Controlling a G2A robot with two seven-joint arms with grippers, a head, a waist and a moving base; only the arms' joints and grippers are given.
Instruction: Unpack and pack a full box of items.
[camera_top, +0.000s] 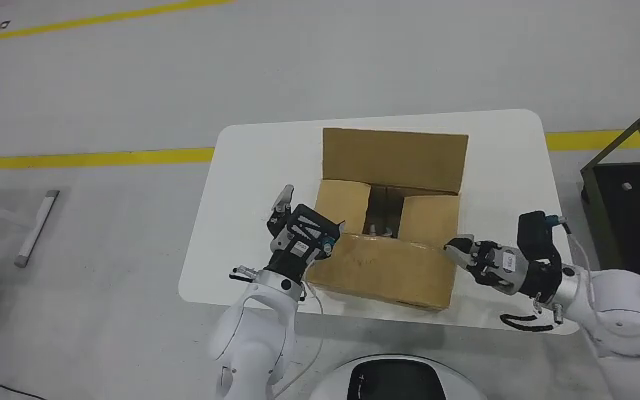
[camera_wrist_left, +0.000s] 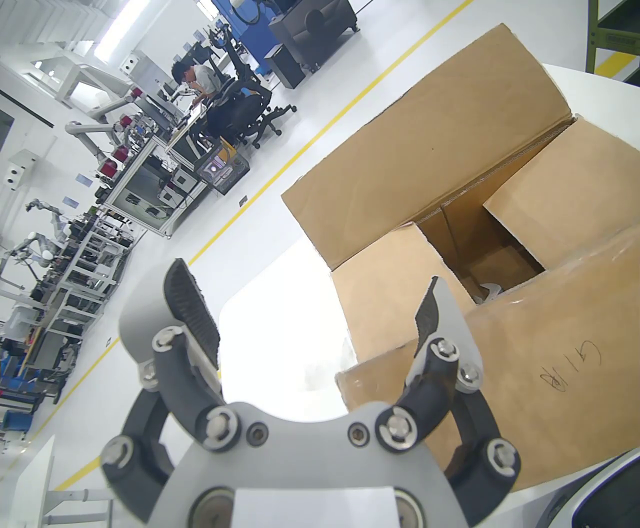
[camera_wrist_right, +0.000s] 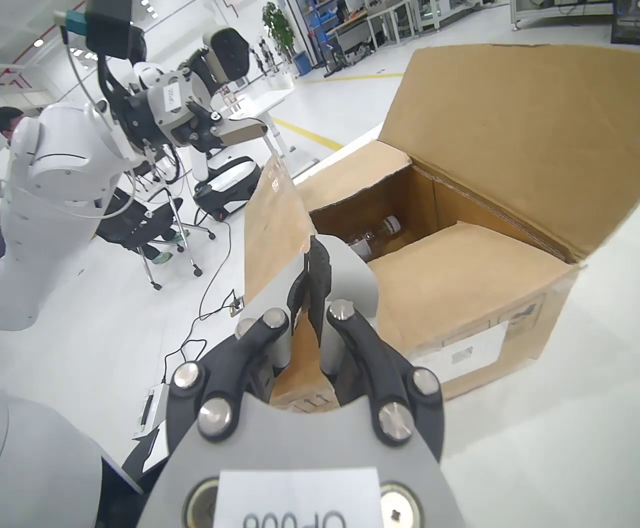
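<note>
Your right gripper (camera_wrist_right: 314, 265) pinches the near flap (camera_wrist_right: 272, 220) of the cardboard box (camera_top: 395, 158); left gripper (camera_wrist_left: 305, 277) gapes empty. Right wrist view shows perhaps a bottle (camera_wrist_right: 382, 227) inside.

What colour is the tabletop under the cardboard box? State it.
White; the table under the cardboard box shows best in the top view.

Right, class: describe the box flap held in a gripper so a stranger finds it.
A cardboard box sits on the white table. Take its long flap nearest the robot. Unlike the far flap and side flaps, it is pinched by the right gripper.
</note>
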